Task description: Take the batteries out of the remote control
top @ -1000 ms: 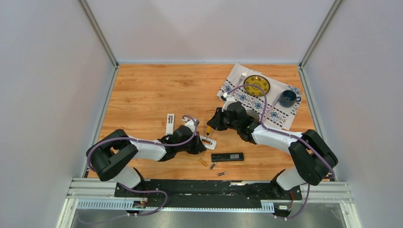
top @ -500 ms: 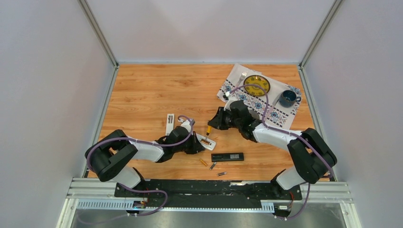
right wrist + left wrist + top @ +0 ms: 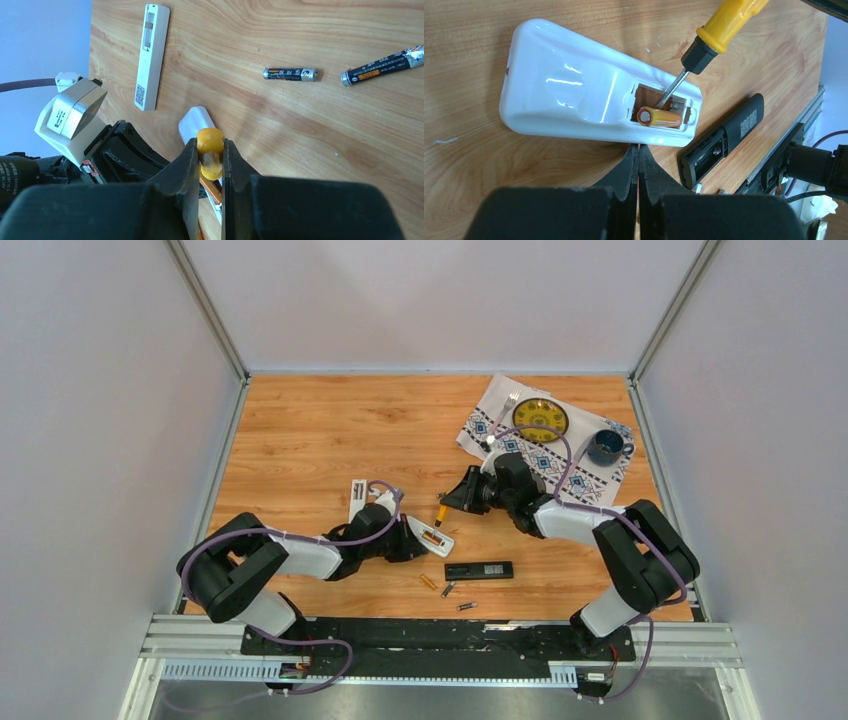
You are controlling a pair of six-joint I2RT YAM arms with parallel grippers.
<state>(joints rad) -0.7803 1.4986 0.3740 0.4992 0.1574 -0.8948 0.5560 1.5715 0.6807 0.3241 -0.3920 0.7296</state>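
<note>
1. Slim white remote (image 3: 357, 502), one: lies on the table far-left of my left gripper, apart from both other remotes.
2. Left gripper (image 3: 638, 150), one: fingers pinched together, holding nothing, tips against the near edge of the white remote.
3. White remote (image 3: 564, 95), one: bay open, with one golden-orange battery (image 3: 663, 118) inside and the other slot bare.
4. Screwdriver (image 3: 704, 45), one: my right gripper (image 3: 210, 150) clamps the yellow handle, and the tip sits in the bare slot beside that battery.
5. Loose batteries (image 3: 447, 589), five: already out, three lying near the table's front edge and two farther back by my right gripper.
6. Black remote (image 3: 724, 142), one: bay open, and the part I can see holds no battery.
7. Balance, as I judge it: five of six batteries are unloaded, one is left.
</note>
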